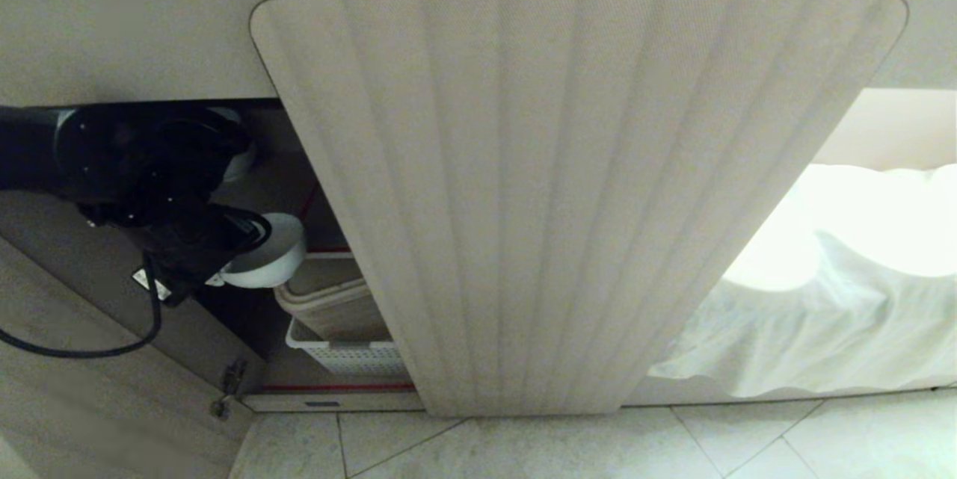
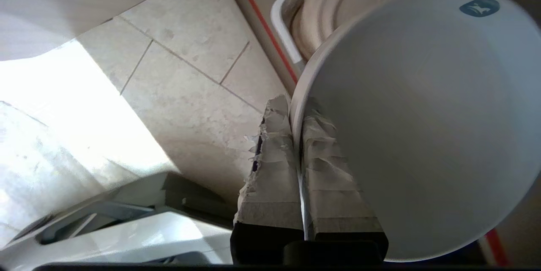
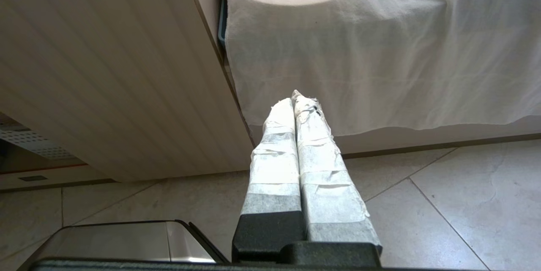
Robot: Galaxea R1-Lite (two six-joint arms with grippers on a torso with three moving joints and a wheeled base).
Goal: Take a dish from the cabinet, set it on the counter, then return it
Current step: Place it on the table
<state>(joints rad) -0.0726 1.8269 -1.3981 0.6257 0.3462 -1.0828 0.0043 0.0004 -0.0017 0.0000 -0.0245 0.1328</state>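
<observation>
While the right gripper (image 3: 296, 98) hangs pinched together, the left gripper (image 2: 296, 112) pinches the dish's (image 2: 422, 127) rim at the open cabinet (image 1: 576, 195).

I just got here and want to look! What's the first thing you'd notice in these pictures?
The big fluted cabinet door fills the middle of the head view, closed. To its left, the left gripper has its jaws pinched on the rim of a small white bowl, held in front of the dark cabinet, above a white basket. On the right, a white cloth hangs brightly lit.
</observation>
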